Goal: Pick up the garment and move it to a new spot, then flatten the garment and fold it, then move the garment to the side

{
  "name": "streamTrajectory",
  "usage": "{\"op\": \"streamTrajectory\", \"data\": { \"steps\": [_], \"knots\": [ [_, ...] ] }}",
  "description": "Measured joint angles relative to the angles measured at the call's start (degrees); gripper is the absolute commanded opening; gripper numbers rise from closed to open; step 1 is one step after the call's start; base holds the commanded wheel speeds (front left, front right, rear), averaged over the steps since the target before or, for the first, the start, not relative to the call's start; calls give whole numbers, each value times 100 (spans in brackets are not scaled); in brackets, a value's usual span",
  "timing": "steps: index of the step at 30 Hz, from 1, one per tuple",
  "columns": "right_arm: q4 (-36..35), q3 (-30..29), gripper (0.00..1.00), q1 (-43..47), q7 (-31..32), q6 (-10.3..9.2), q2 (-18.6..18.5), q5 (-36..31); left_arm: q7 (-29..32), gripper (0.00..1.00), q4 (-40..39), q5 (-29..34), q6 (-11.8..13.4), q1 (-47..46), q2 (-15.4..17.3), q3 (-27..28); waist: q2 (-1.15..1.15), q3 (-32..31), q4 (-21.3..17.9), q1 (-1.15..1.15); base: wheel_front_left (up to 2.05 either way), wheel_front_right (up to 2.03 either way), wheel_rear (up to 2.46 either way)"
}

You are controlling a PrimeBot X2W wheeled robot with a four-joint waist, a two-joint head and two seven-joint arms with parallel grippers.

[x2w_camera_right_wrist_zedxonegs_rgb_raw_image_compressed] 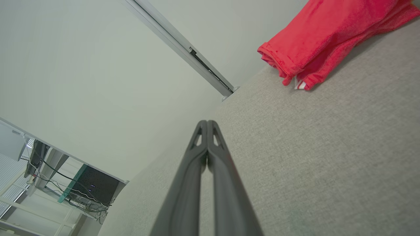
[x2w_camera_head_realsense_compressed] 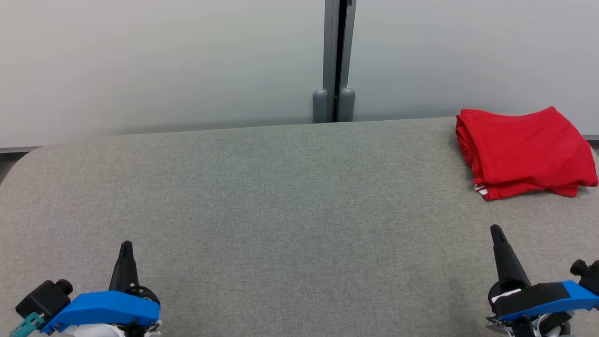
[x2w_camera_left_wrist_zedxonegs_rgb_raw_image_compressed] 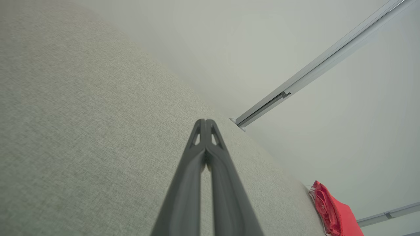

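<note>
Left jaws pressed together, nothing held, over grey fabric counter (x2w_camera_head_realsense_compressed: 281,187). Right jaws together too, empty, over the same counter. Red garment (x2w_camera_head_realsense_compressed: 524,150) is folded into a flat stack on the counter, ahead of the right jaws and slightly to their right, well apart from the tips. From the left jaws it's far off to the right and ahead. Grey post (x2w_camera_head_realsense_compressed: 338,61) stands behind the counter, ahead, between both jaws.
</note>
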Motion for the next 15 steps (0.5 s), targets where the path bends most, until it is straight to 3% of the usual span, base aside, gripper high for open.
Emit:
{"op": "streamTrajectory", "data": {
  "steps": [15],
  "knots": [
    [53, -57, 0, -79, 170, 0, 30, 1001, 230, 0, 37, -948, -201, -102, -127, 200, 0, 2, 28, 0, 0, 0, 0]
  ]
}}
